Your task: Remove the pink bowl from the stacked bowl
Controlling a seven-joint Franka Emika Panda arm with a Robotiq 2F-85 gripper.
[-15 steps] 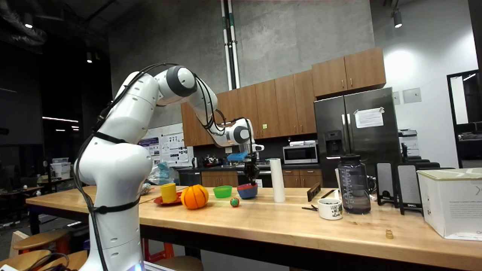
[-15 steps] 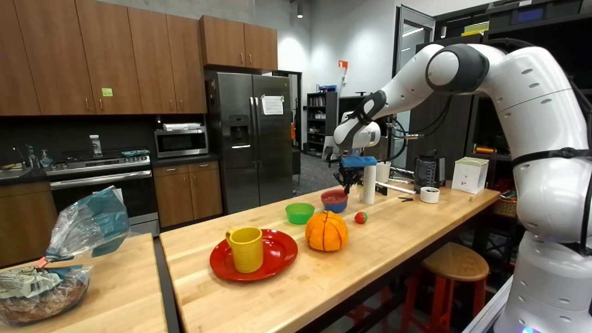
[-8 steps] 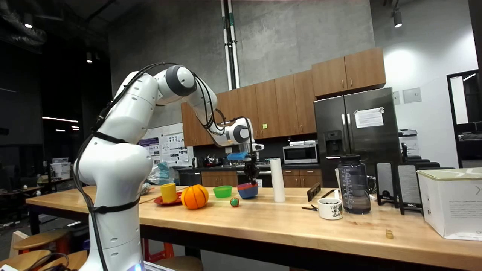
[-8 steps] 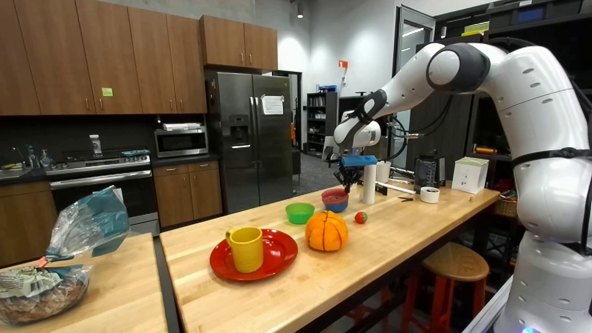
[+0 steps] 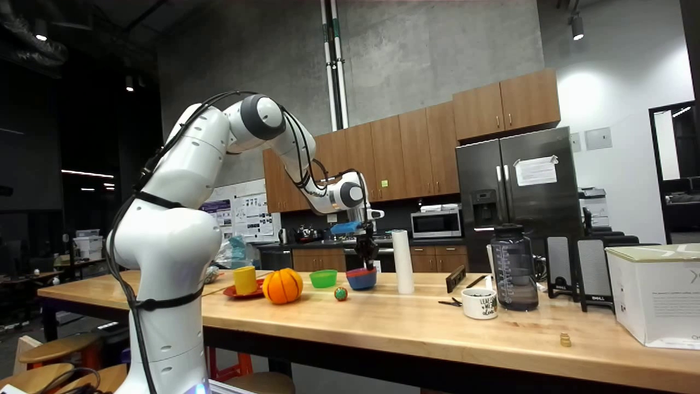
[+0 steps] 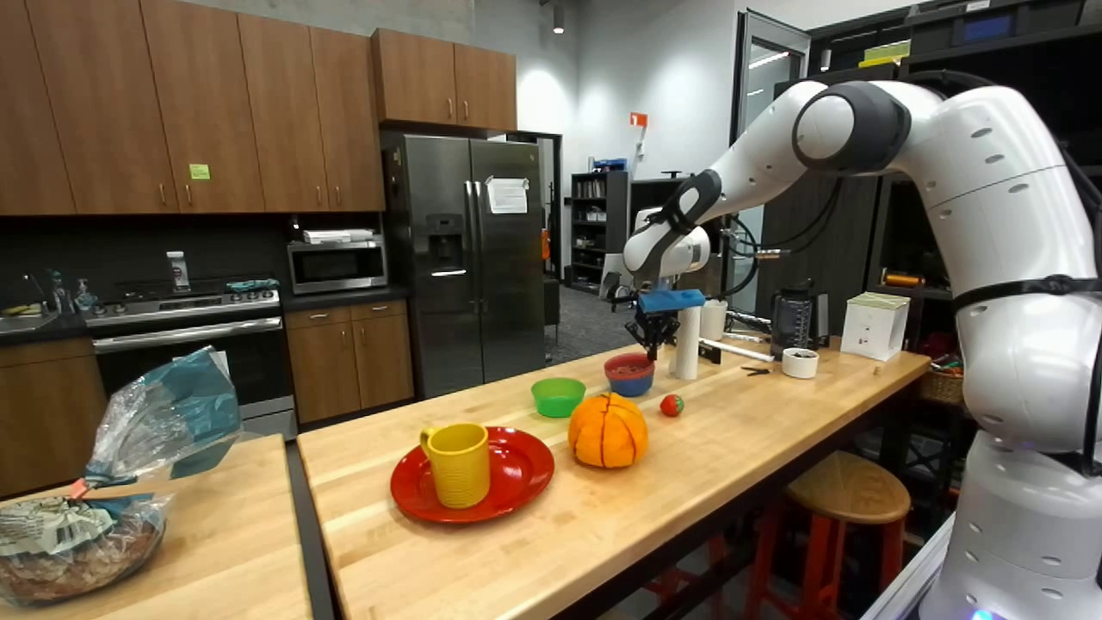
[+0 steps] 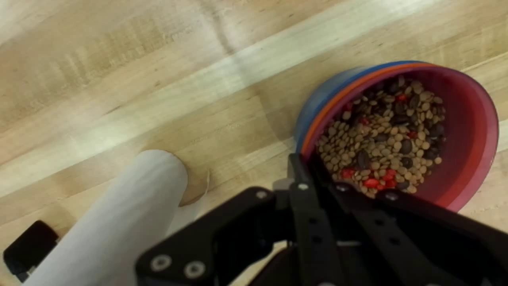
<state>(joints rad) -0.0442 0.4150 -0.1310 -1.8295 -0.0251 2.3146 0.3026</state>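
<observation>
3 nested bowls (image 6: pixel 630 379) have been shifted together toward the paper roll (image 6: pixel 686 346); the pink bowl (image 7: pixel 460 123), its rim apparently grasped by the fingers (image 7: pixel 305 202), is not yet freed.

Pink bowl (image 7: pixel 458 127) partly behind tool (image 7: pixel 306 162)

in the wrist view, pale glare whitens the tabletop (image 7: pixel 95 131) left of the pink bowl (image 7: pixel 456 115), a soft shadow lies beside it, and the gripper (image 7: pixel 304 159) at its rim is almost black. in an exterior view, a lit lamp (image 5: pixel 577 28) and glowing wall (image 5: pixel 593 90) show high right of the bowl; far left of it, the background (image 5: pixel 30 158) is dim.
</observation>
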